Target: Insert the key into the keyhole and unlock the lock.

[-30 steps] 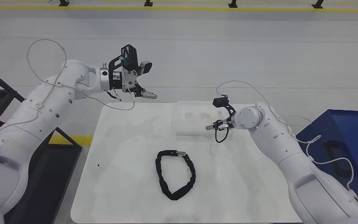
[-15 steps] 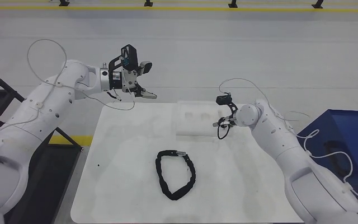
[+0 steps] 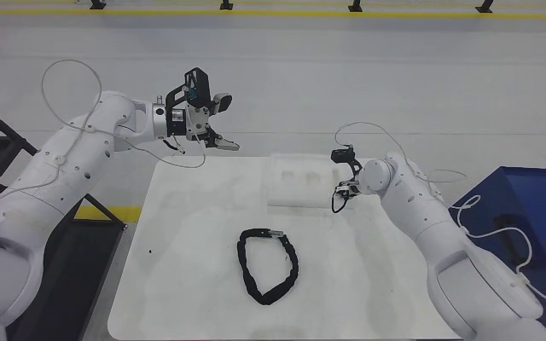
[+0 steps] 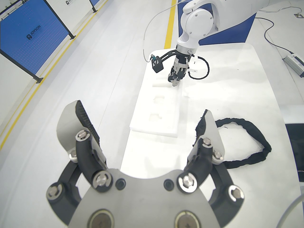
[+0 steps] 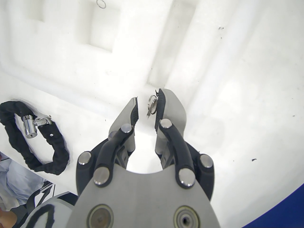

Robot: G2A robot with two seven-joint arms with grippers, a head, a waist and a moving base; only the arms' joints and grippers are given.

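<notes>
A black fabric-covered chain lock (image 3: 268,264) lies in a loop mid-table, its chrome lock body (image 5: 30,126) at the far end of the loop. My right gripper (image 5: 147,96) points down at the right edge of a white foam block (image 3: 294,183). A small key on a ring (image 5: 152,106) stands between its fingers, against one pad, with a visible gap to the other; the gripper is open only narrowly. My left gripper (image 4: 142,117) hangs open and empty above the table's far left corner, well away from the lock.
The foam block (image 5: 133,24) has several rectangular recesses; a loose thin ring (image 5: 101,3) lies in one. A blue bin (image 3: 512,205) stands off the table's right side. The white table (image 3: 188,256) is bare around the chain (image 4: 251,143).
My right gripper has shifted slightly right and turned to point down at the foam's right edge. The left arm and the chain lock have not moved.
</notes>
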